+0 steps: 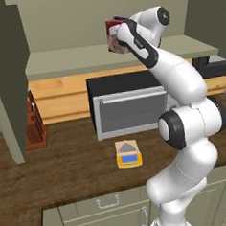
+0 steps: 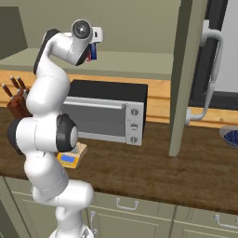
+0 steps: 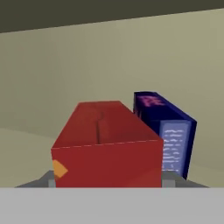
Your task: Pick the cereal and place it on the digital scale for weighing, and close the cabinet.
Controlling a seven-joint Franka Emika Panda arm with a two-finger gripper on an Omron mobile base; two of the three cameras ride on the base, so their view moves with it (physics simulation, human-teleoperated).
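The red cereal (image 3: 107,144) box stands upright on the shelf of the olive-green cabinet (image 1: 6,80), whose doors hang open. My gripper (image 3: 109,179) reaches into the shelf and is shut on the cereal, with one grey fingertip (image 3: 51,179) pressed against each side of the box. From the left base view the cereal (image 1: 112,35) shows just beyond the gripper (image 1: 122,37). The small yellow digital scale (image 1: 128,154) lies on the wooden counter in front of the microwave, also visible low beside the arm as the scale (image 2: 69,158).
A slimmer blue box (image 3: 168,127) stands close beside the cereal on the shelf. Below the shelf sits a microwave (image 1: 129,109). A knife block (image 1: 34,123) is at the counter's left. The open cabinet door (image 2: 186,69) hangs over the counter, with a bowl (image 2: 230,135) beyond it.
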